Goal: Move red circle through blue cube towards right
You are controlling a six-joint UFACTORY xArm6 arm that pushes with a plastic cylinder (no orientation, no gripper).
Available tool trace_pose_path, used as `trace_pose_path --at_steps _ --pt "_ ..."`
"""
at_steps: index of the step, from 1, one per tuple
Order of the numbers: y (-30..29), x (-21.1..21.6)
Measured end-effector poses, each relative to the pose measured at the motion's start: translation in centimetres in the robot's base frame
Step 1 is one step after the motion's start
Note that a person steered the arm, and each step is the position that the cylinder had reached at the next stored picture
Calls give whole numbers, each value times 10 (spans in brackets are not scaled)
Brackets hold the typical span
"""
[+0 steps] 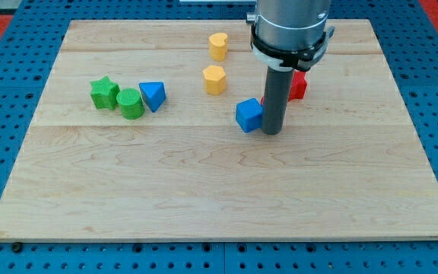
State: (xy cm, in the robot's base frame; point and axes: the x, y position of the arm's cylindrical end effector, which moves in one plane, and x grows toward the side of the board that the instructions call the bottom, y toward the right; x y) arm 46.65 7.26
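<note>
The blue cube (pixel 249 115) sits near the middle of the wooden board. My tip (pixel 271 132) rests on the board right beside the cube's right side, touching or nearly touching it. A red block (pixel 297 85) shows behind the rod, above and to the right of the cube; part of it is hidden by the rod, so I cannot tell its shape. The rod comes down from the grey arm body (pixel 290 27) at the view's top.
A yellow heart (pixel 218 46) and a yellow hexagon (pixel 214 79) stand above and left of the cube. At the left are a green star (pixel 104 93), a green cylinder (pixel 130 103) and a blue triangle (pixel 153 96). The board (pixel 219 190) lies on a blue perforated table.
</note>
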Motion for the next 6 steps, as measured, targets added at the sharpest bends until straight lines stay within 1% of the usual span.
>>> trace_pose_path --at_steps 1,2,3,4,5,6 --pt "-51 68" --pt "-51 33" --pt "-45 7" --pt "-90 8" --pt "-96 -10" --pt "-69 -31"
